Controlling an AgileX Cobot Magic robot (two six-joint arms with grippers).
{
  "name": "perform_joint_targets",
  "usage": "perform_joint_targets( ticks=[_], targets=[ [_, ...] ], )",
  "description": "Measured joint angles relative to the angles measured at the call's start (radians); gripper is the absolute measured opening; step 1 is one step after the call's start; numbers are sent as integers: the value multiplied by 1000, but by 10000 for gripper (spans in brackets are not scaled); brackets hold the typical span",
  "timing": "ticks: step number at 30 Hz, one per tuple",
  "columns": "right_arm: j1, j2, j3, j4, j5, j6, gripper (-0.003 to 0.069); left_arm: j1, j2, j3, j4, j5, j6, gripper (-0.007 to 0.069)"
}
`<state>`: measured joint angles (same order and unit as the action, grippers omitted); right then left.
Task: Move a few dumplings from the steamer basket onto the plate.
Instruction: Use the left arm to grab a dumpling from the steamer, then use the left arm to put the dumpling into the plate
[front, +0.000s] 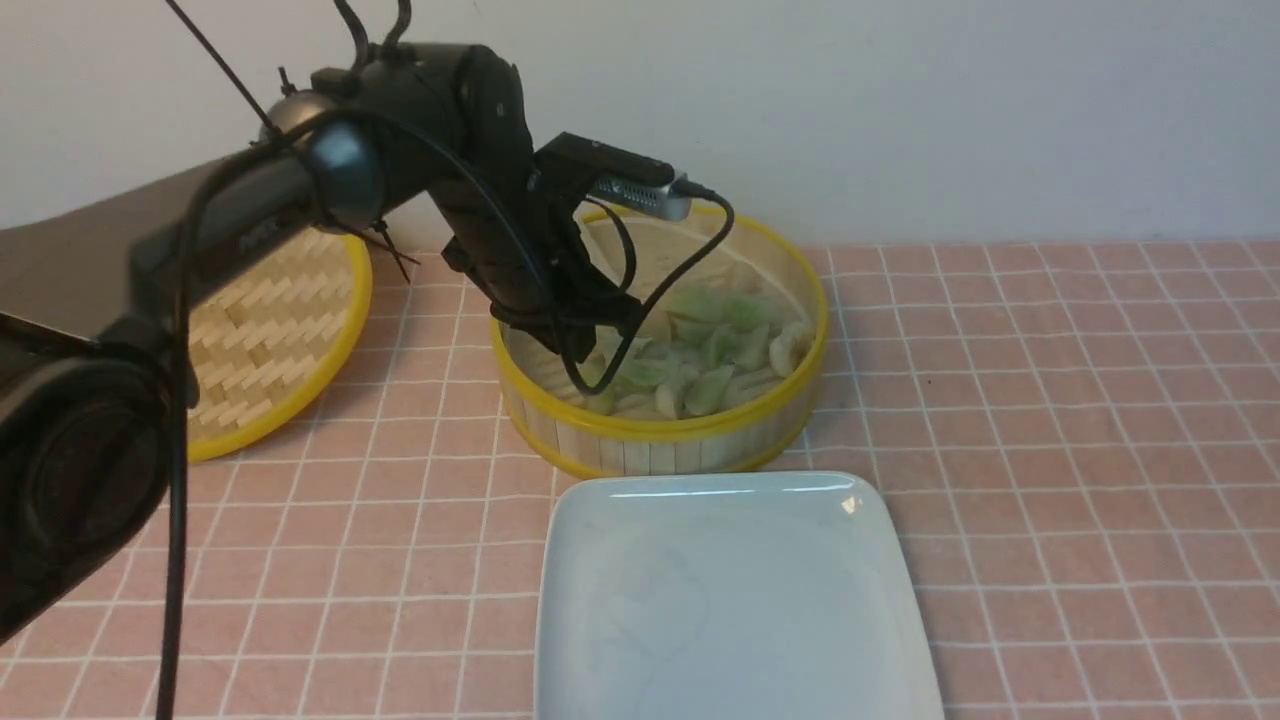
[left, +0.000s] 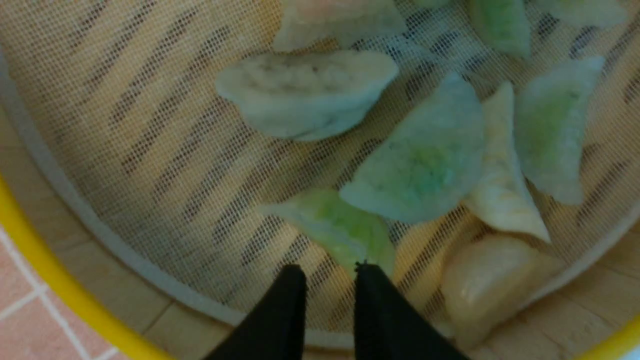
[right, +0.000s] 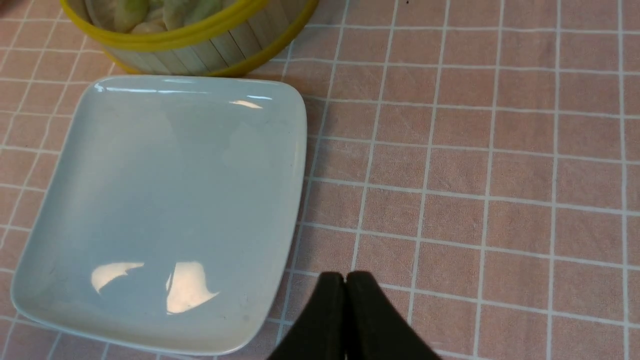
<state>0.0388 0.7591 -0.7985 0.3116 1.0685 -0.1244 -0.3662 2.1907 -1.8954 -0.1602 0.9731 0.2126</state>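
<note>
Left jaws (parted) over dumplings (left: 420, 160)

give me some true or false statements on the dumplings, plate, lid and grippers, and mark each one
1. The plate holds no dumplings. True.
2. The left gripper hangs over the plate. False: it is down inside the steamer basket, tips slightly apart beside a green dumpling.
3. The right gripper is shut. True.
4. The woven lid covers the steamer basket. False: it sits on the table to the basket's left.
5. Every dumpling is green. False: some are cream.
</note>
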Motion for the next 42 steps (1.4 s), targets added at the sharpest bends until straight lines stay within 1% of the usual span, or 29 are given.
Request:
perform_joint_targets(
  ticks=[4, 6, 8, 10, 12, 14, 18, 19, 20, 23, 30, 33, 37, 38, 41, 42],
  targets=[
    [0, 0, 0, 0, 0, -6, -15, -1, 37, 0, 3, -48, 8, 407],
    [0, 0, 0, 2, 0, -7, -15, -1, 55, 0, 3, -66, 12, 490],
    [0, 0, 0, 2, 0, -7, -15, -1, 73, 0, 3, -76, 21, 545],
    [0, 0, 0, 3, 0, -7, -15, -1, 92, 0, 3, -92, 32, 568],
    [0, 0, 0, 3, -1, -7, -15, -1, 102, 0, 4, -96, 35, 559],
    [0, 0, 0, 3, -1, -7, -15, -4, 105, 0, 3, -95, 37, 491],
    [0, 0, 0, 4, -1, -7, -15, -8, 105, -13, 5, -59, 37, 280],
    [0, 0, 0, 4, -1, -7, -15, -8, 105, -22, 11, -40, 37, 188],
    [0, 0, 0, 4, -1, -7, -15, -8, 104, -33, 14, -14, 37, 166],
    [0, 0, 0, 4, -1, -7, -15, -9, 90, -66, 15, 30, 37, 183],
    [0, 0, 0, 24, -1, -7, -15, -9, -8, -205, 17, 212, 36, 183],
    [0, 0, 0, 36, -1, -7, -15, -9, -68, -213, -5, 248, 29, 183],
    [0, 0, 0, 38, -2, -7, -15, -16, -187, -98, -66, 251, 22, 183],
    [0, 0, 0, 38, -2, -7, -15, -26, -244, -16, -90, 252, 23, 183],
    [0, 0, 0, 38, -2, -8, -15, -61, -318, 131, -129, 255, 31, 183],
    [0, 2, 0, 38, -2, -11, -15, -87, -336, 198, -146, 256, 45, 183]
  ],
)
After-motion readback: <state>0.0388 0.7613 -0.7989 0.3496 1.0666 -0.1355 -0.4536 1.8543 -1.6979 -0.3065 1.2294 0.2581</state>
